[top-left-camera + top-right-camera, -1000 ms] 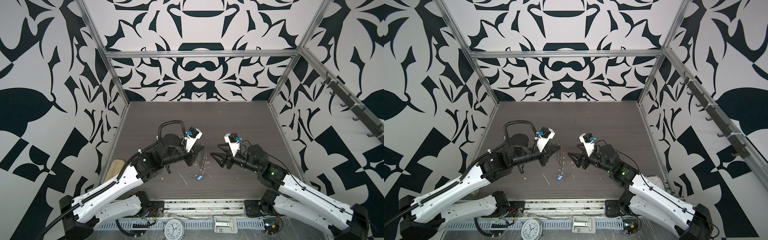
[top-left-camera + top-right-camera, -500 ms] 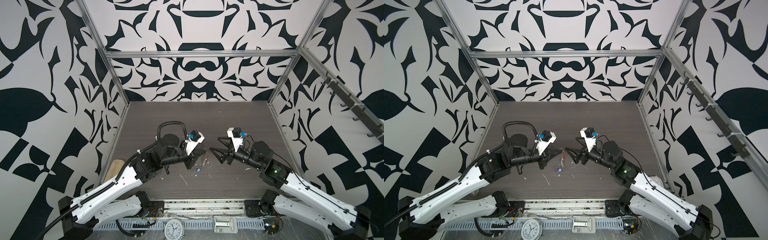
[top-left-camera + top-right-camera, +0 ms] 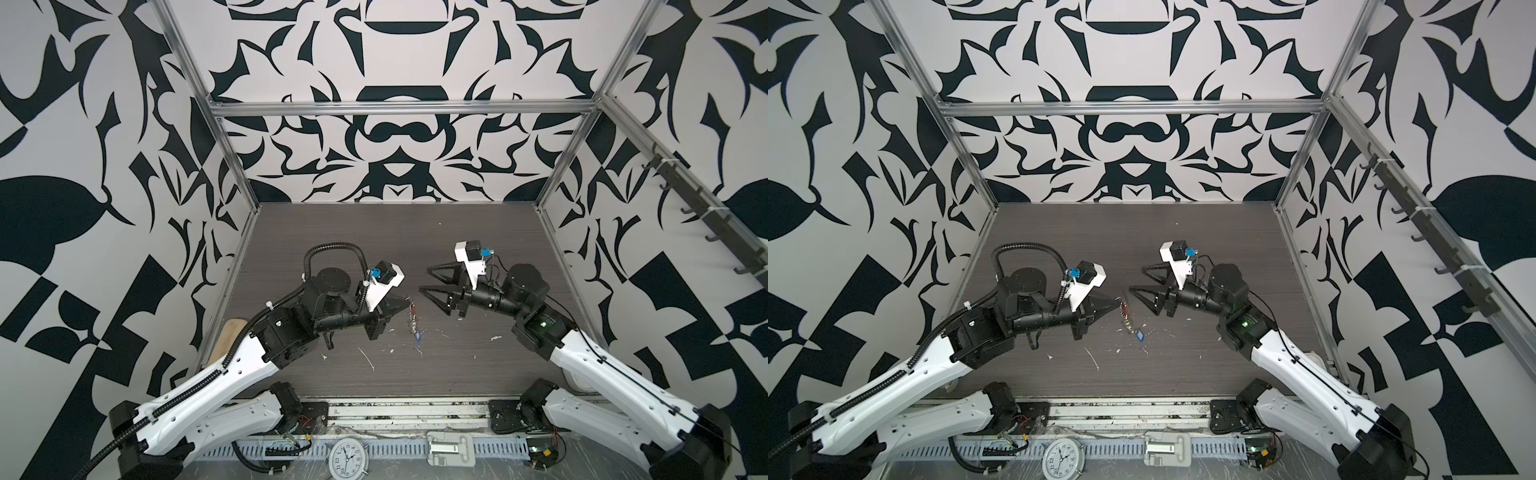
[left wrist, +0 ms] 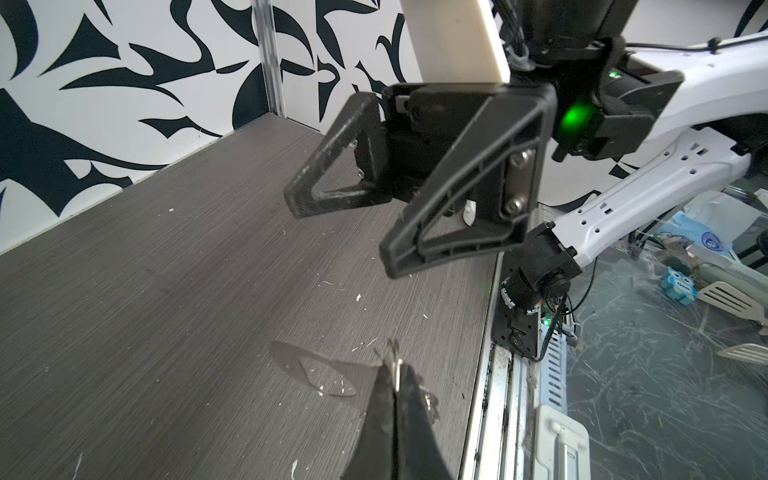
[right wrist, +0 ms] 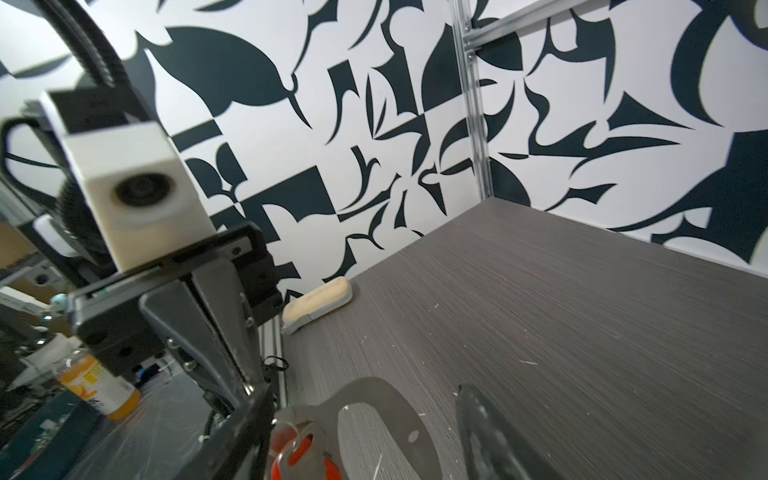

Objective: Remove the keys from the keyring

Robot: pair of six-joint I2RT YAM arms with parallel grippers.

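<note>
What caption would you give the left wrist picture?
Left tool pinching the keyring, open right tool facing it above the grey table.

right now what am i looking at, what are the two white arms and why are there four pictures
Those are two robot arms, each ending in a two-fingered gripper, working over a dark table. Two pictures look down from overhead and show nearly the same view. The other two come from cameras on the arms' wrists.

The left gripper is shut on the keyring, a dangling bunch with a flat grey slotted piece. The bunch carries a red tag and, lower down, a blue tag.

The right gripper is open, facing the bunch and gripping nothing.

A wooden board lies at the table's left edge, and white flecks dot the surface.
</note>
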